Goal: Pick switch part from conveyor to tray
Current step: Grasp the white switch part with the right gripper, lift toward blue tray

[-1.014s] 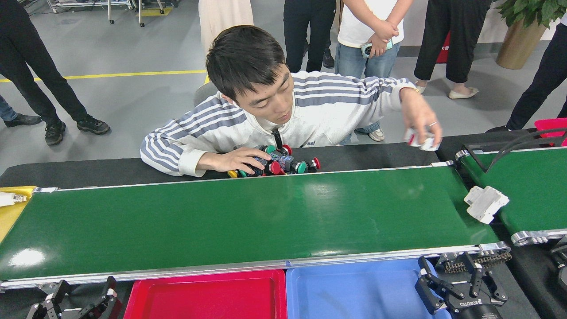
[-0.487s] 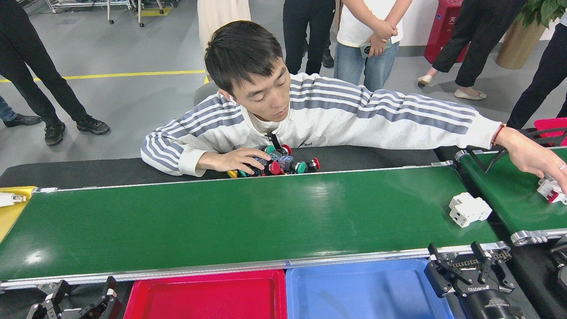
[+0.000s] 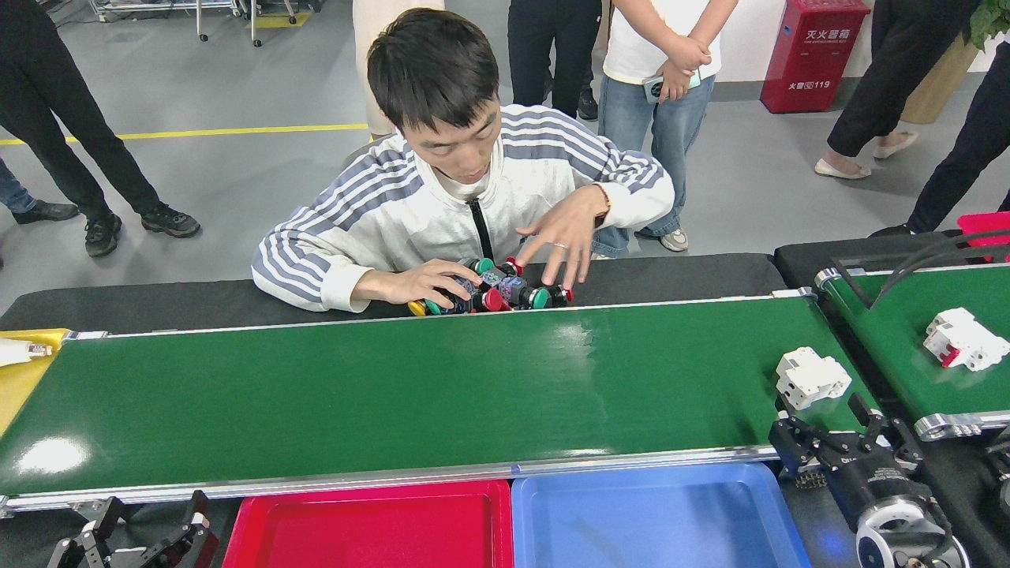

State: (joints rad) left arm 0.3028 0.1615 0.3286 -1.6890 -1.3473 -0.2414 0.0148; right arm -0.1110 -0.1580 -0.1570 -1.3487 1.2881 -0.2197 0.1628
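Note:
A white switch part [image 3: 812, 377] lies on the long glossy green conveyor [image 3: 394, 394], near its right end. My right gripper [image 3: 835, 426] stands open just in front of that part, its black fingers spread at the belt's front rail, apart from the part. My left gripper [image 3: 146, 525] rests open low at the bottom left, below the belt's front rail, holding nothing. Two trays sit in front of the belt: a red tray [image 3: 371, 528] and a blue tray [image 3: 655, 521], both bare.
A second white and red switch part [image 3: 964, 339] lies on the other green belt [image 3: 907, 347] at the right. A person [image 3: 473, 197] leans over the far rail, both hands on a pile of coloured push buttons [image 3: 493, 293]. Several people stand behind. A yellow tray [image 3: 20, 379] is at left.
The white part has ridden leftward along the conveyor. My right gripper has moved from beside the blue tray to the belt's front rail. The person's arm drew back from the right belt to the buttons.

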